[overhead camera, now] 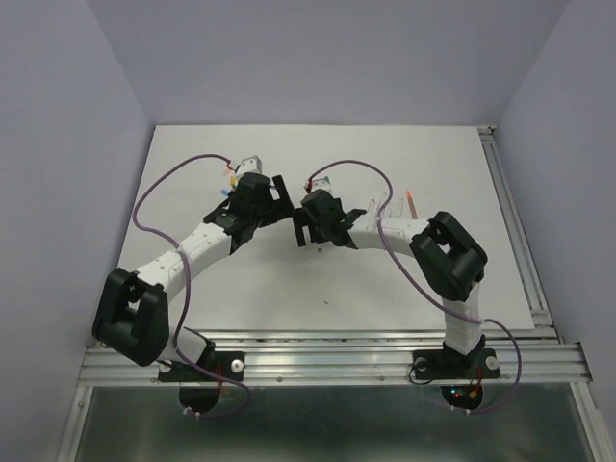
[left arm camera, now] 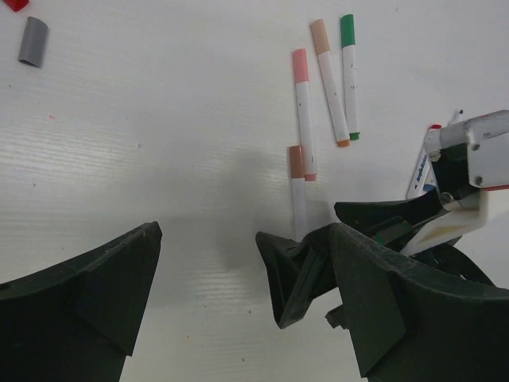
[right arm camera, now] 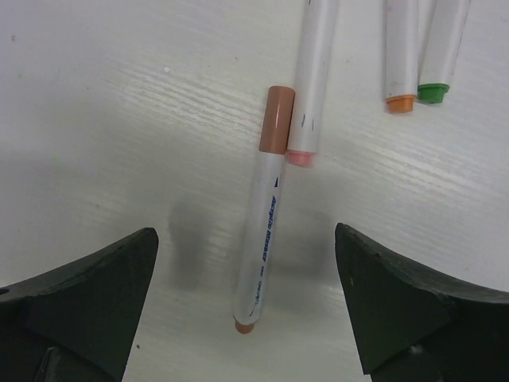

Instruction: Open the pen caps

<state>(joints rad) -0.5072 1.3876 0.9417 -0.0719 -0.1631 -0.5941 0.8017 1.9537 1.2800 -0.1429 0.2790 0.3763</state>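
Note:
A white pen [right arm camera: 262, 231] with a brown cap [right arm camera: 277, 119] lies flat on the table between the fingers of my right gripper [right arm camera: 245, 267]. That gripper is open and its fingers stay clear of the pen on both sides. Beside it lie a pink-ended pen [right arm camera: 314, 79], an orange-ended pen [right arm camera: 402, 56] and a green-ended pen [right arm camera: 437, 48]. My left gripper [left arm camera: 238, 270] is open over bare table with nothing in it, just left of the right gripper's finger [left arm camera: 298, 270]. In the left wrist view the capped pens show pink [left arm camera: 301, 111], tan [left arm camera: 330, 79] and green [left arm camera: 348, 76]. From above, both grippers [overhead camera: 279, 197] [overhead camera: 304, 223] meet mid-table.
A loose grey cap [left arm camera: 33, 41] and a red cap [left arm camera: 16, 4] lie at the far left of the left wrist view. More pens [overhead camera: 399, 205] lie beyond the right forearm. Purple cables [overhead camera: 144, 207] loop off both wrists. A metal rail [overhead camera: 515, 231] borders the white table's right side.

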